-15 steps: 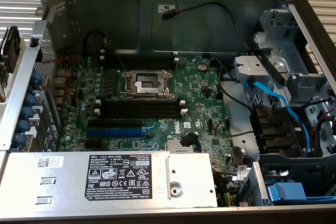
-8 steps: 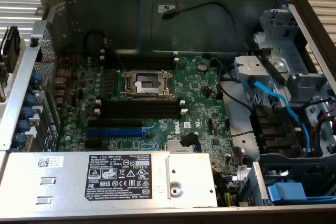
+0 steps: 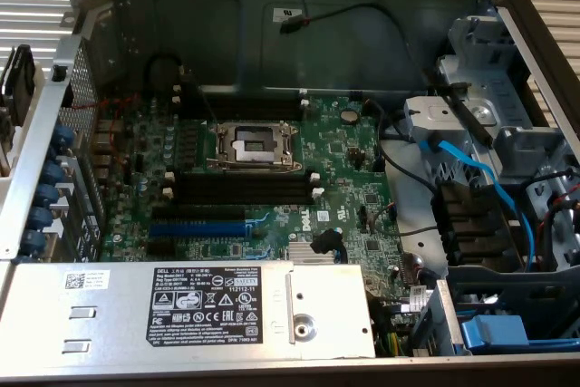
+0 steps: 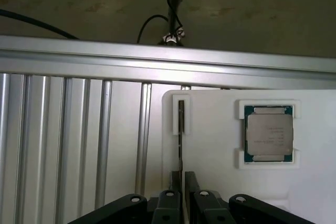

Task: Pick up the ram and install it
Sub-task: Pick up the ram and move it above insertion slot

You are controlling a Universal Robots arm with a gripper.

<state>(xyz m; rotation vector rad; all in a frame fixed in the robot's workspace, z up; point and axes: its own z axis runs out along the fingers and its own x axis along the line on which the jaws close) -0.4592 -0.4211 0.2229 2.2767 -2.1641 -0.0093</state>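
The ram (image 4: 181, 129), a thin dark stick seen edge-on, stands upright in a narrow pocket of a white tray (image 4: 210, 177). My gripper (image 4: 182, 182) is lined up right at the stick's near end. I cannot tell whether it is clamped on the ram, loose around it or holding nothing.

In the same tray, apart from the ram, 1 square processor chip (image 4: 269, 137) sits in its own pocket. The tray rests on ribbed aluminium rails (image 4: 79, 140).

The exterior view shows an open computer case (image 3: 272, 24) holding a green motherboard (image 3: 349, 156). Its long black slots (image 3: 245, 189) with white end clips look empty.

I judge the task to be at its start: the ram is not lifted out of its pocket, and nothing is installed.
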